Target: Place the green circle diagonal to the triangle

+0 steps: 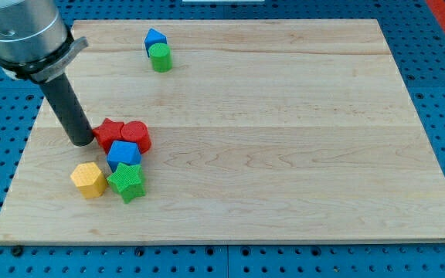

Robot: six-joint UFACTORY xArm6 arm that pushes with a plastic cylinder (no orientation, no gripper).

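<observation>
While upright, green circle (160, 57) touches blue triangle (154, 38), my tip (81, 142) far.

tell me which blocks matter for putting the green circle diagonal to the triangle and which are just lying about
Job: green circle; blue triangle touching it; my tip.

Lying about: red star beside my tip, red circle, blue block, green star, yellow block.

Wooden board (284, 116) bearing coloured blocks (122, 158)

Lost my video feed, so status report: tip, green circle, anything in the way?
My tip at the view's left, against the red star. Green circle far off at the view's top, touching the blue triangle. Nothing between tip and circle.
</observation>
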